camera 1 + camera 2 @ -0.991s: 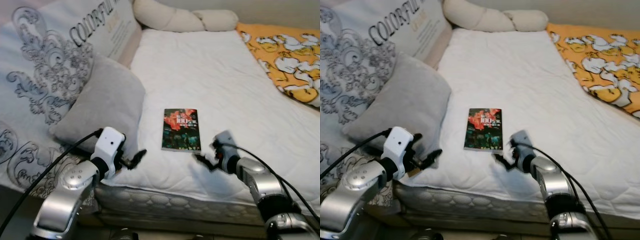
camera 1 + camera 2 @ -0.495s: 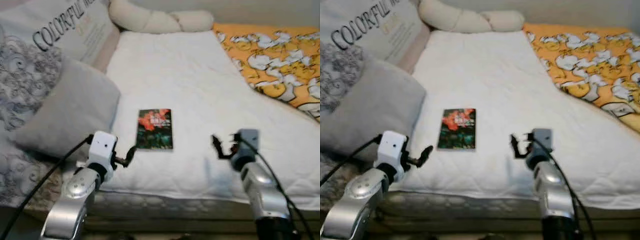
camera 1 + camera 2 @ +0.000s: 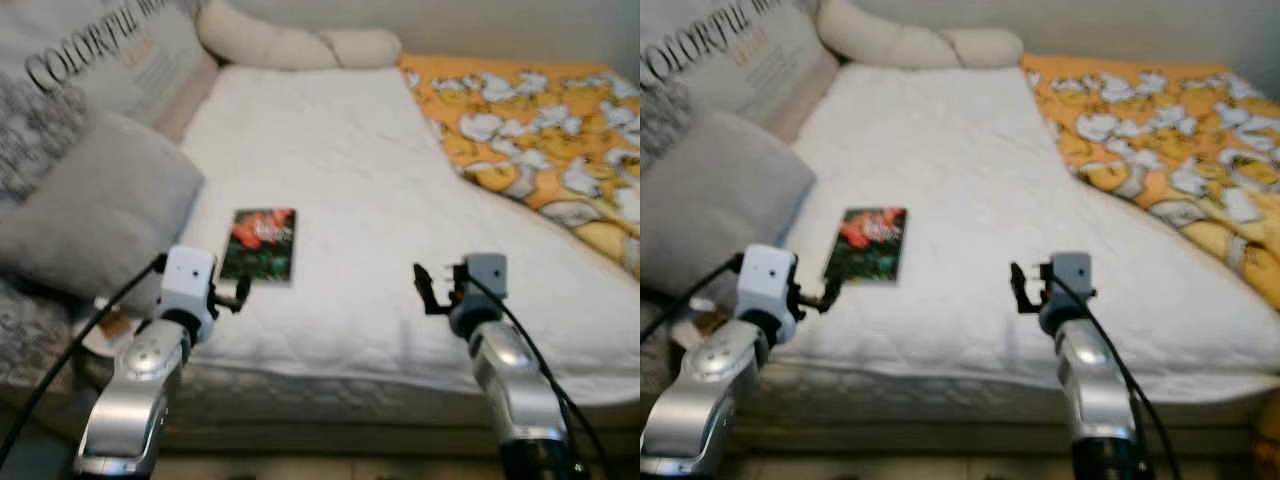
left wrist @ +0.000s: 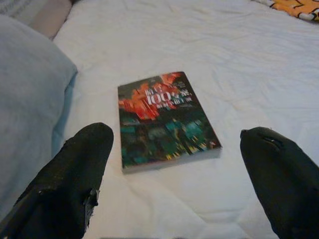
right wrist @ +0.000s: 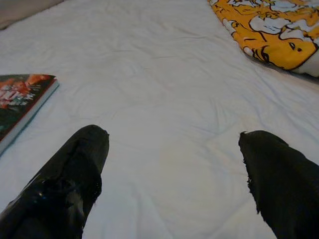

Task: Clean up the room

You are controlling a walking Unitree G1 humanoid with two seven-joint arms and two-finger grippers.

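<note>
the book (image 4: pixel 162 118) lies flat and face up on the white mattress (image 3: pixel 340 180), just ahead of the left end effector (image 4: pixel 179 184) and framed between its two fingers, which stand wide apart with nothing in them. the book's near edge sits just beyond the fingertips, not touching them. that spread does not look chosen to take the cover across its width, though a thin flat thing on soft bedding offers only its edges to grip.

the right end effector (image 5: pixel 172 184) hovers over bare mattress well to the right of the book, its fingers also wide apart and empty; from there the book shows only as a corner off to its left side. it seems to be moving along together with the left arm.

beside the left end effector, on its outer side, a grey pillow (image 3: pixel 95 205) leans against a printed cushion (image 3: pixel 105 60). beyond the right end effector an orange patterned blanket (image 3: pixel 530 130) covers the far part of the bed, and a cream bolster (image 3: pixel 290 45) lies along the head.

judged from this, the step in hand is moving toward the orange blanket's side, and the book is left on the bed.
</note>
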